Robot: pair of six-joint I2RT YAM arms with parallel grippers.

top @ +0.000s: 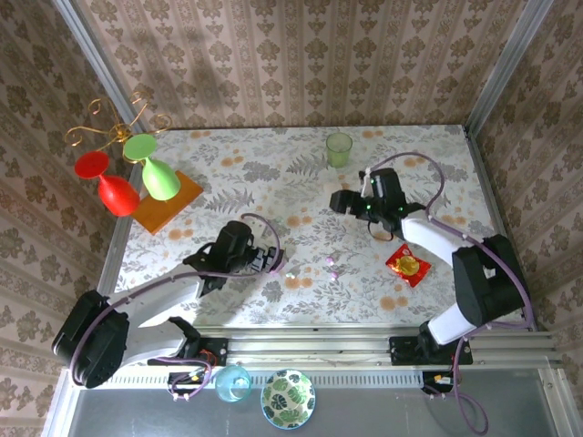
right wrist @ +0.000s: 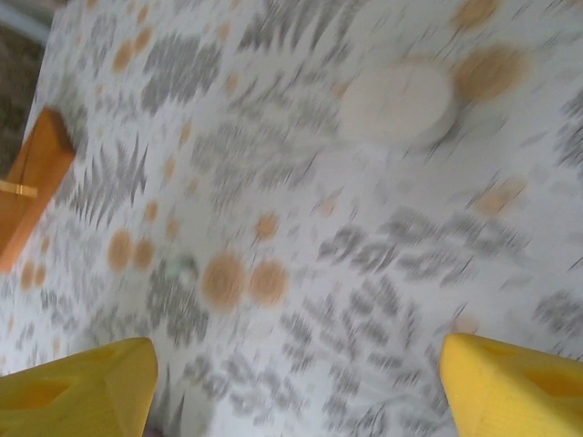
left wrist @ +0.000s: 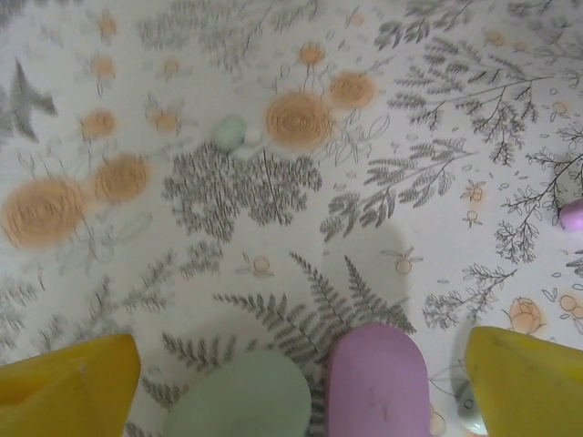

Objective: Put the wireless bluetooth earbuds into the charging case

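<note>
Left tool (top: pixel 273 260) low, jaws apart; right tool (top: pixel 339 202) higher, jaws apart

Bright, even light with soft shadows — right wrist view smeared with blur, left wrist view sharper.

White tablecloth (left wrist: pixel 137 264) with orange flowers and grey ferns, lilac case (left wrist: pixel 376 382), mint case (left wrist: pixel 241 396), pale-green earbud (left wrist: pixel 230 133)

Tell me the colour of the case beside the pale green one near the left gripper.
The case is lilac, clearest in the left wrist view.
</note>
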